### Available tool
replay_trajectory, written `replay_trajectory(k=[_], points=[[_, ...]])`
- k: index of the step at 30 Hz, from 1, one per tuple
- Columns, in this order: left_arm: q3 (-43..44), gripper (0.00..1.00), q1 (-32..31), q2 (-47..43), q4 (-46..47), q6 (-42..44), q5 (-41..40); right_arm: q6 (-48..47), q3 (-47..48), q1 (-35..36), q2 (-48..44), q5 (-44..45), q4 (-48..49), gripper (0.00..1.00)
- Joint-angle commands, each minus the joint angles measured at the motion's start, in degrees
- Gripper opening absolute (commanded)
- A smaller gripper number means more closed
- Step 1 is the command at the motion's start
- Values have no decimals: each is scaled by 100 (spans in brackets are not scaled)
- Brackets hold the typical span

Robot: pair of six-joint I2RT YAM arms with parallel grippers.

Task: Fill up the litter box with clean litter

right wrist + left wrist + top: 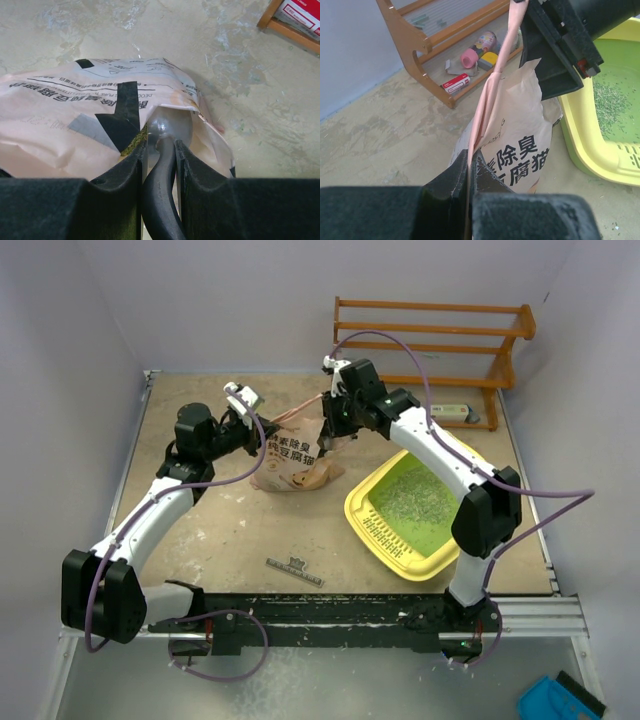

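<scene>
Pinching the bag [517, 120] top edge, left jaws are pressed tight on it. Right jaws clamp the scoop [167, 130] handle, bowl inside the bag mouth. Litter box [385, 537] sits on the bench [200, 530] right of the bag, litter [410, 498] scattered over its green floor.

Left pincer [470, 159] is pinched fully closed; right pincer [160, 146] apparently clamps, slightly spread.

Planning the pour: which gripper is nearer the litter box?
Right. The right gripper, at the bag mouth, sits near the litter box; the left gripper is beyond the bag.
</scene>
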Motion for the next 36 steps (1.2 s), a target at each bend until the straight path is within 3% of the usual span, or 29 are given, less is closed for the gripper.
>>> replay_trajectory(k=[1, 23, 36], points=[[226, 0, 22, -140, 661, -134, 233, -43, -227, 29, 162, 338, 97, 0], [241, 0, 16, -84, 666, -147, 275, 206, -1234, 49, 435, 405, 693, 0], [248, 0, 21, -68, 631, -120, 258, 974, -1717, 45, 227, -1066, 1180, 0]])
